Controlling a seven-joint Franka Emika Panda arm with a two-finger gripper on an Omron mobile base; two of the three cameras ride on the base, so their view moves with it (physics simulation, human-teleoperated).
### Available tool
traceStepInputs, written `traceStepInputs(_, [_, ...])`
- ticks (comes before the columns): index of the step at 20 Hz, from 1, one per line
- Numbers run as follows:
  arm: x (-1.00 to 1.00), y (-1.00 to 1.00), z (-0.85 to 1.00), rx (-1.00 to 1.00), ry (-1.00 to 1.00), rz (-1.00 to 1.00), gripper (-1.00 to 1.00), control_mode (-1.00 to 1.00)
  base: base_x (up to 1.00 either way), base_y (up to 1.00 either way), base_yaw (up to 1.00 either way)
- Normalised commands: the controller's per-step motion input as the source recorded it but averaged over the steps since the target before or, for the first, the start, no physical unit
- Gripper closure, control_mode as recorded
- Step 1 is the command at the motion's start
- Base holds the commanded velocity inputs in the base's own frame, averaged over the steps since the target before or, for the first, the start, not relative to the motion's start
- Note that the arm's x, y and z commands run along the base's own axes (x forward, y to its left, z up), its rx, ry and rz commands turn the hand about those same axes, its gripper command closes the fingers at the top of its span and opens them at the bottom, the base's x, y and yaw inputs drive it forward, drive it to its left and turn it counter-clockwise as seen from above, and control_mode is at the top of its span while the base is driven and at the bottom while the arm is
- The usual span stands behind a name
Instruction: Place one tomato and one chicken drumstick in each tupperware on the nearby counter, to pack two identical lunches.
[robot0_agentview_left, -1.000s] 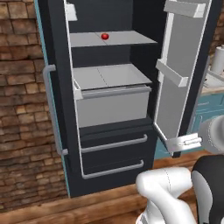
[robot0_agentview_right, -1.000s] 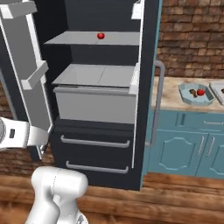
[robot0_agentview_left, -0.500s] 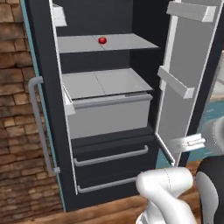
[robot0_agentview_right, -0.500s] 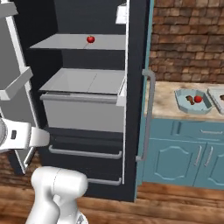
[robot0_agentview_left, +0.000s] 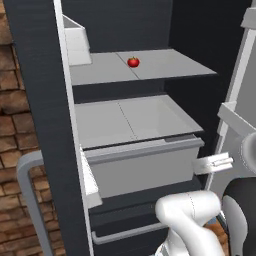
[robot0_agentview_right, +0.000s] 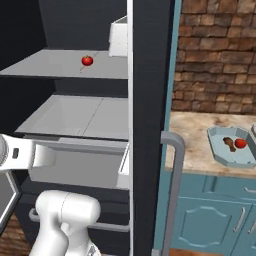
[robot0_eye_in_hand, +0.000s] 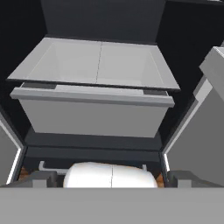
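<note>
One tupperware (robot0_agentview_right: 227, 150) on the counter (robot0_agentview_right: 192, 145) already has a drumstick (robot0_agentview_right: 228, 143) and tomato (robot0_agentview_right: 240, 143); another tomato (robot0_agentview_left: 133, 62) sits on the fridge shelf (robot0_agentview_left: 150, 65), gripper (robot0_eye_in_hand: 111, 177) jaws wide apart, holding nothing

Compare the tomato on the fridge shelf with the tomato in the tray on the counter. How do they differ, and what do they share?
The shelf tomato lies alone on a flat grey fridge shelf; the tray tomato lies inside a rimmed pale blue tray on the counter.
The shelf tomato has nothing beside it; the tray tomato lies next to a chicken drumstick.
Both are small, round and red, and neither is held.
</note>
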Motion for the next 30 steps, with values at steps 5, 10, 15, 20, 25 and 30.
traceStepInputs(5, [0.07, 0.00, -0.02, 0.00, -0.01, 0.00, -1.00, -1.00, 0.60, 0.00, 0.00])
traceStepInputs(10, [0.12, 0.00, 0.05, 0.00, -0.04, 0.00, -1.00, -1.00, 0.00, 0.00, 0.00])
traceStepInputs(15, [0.37, 0.01, 0.43, 0.00, -0.10, 0.00, -1.00, -1.00, 0.00, 0.00, 0.00])
traceStepInputs(20, [0.95, 0.01, 0.27, 0.02, 0.02, 0.00, -1.00, -1.00, 0.00, 0.00, 0.00])
traceStepInputs(25, [0.85, 0.15, 0.38, 0.02, 0.08, -0.02, -1.00, -1.00, 0.00, 0.00, 0.00])
traceStepInputs(30, [0.60, 0.23, 0.36, 0.00, 0.00, 0.00, -1.00, -1.00, 0.00, 0.00, 0.00])
